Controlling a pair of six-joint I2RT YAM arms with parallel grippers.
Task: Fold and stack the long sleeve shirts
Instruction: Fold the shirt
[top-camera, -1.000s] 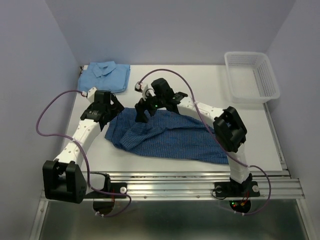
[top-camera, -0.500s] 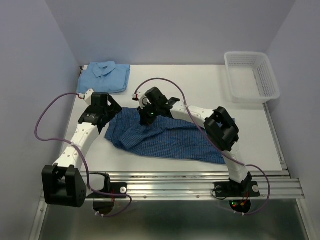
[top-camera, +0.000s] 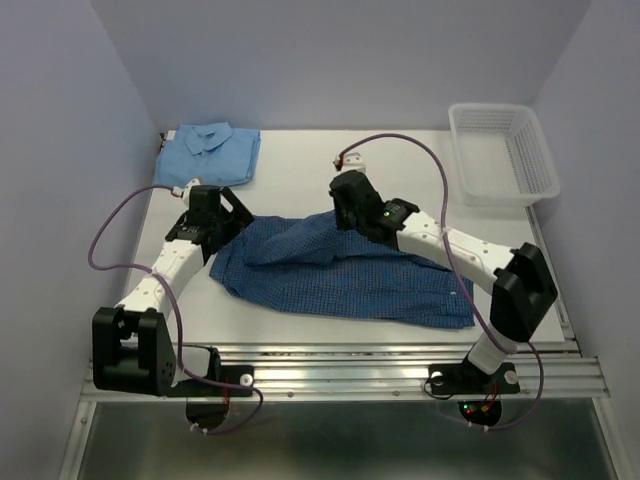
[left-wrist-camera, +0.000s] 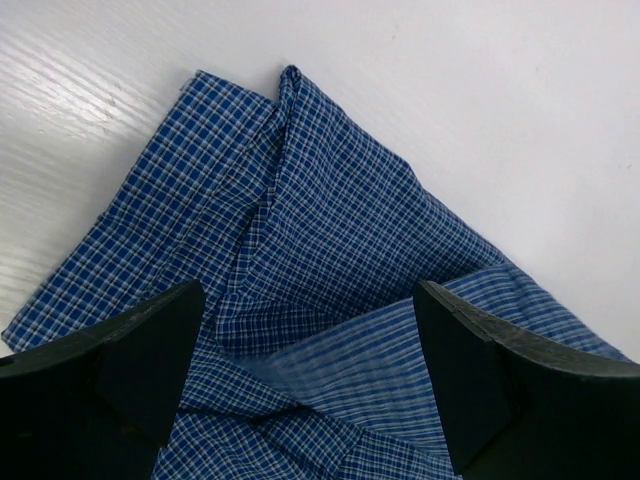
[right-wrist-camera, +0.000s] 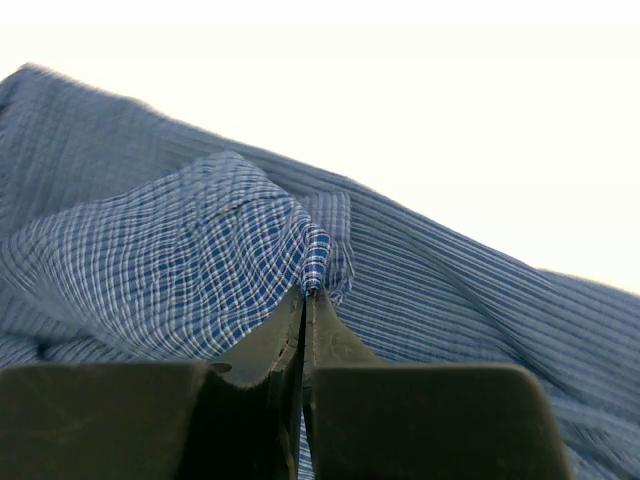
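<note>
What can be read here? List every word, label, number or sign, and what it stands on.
None. No readable text, label or number shows on the checked dark blue shirt, the light blue shirt, the white basket or the table.

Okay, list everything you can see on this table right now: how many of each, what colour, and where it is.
checked shirt: one, dark blue, spread rumpled across the middle of the table
plain shirt: one, light sky blue, folded, far left corner
basket: one, white mesh, far right corner
table: one, white, under everything
cables: two, purple, one looping from each arm
left gripper: one, black, open, over the checked shirt's left end
right gripper: one, black, shut on a raised fold of the checked shirt
</note>
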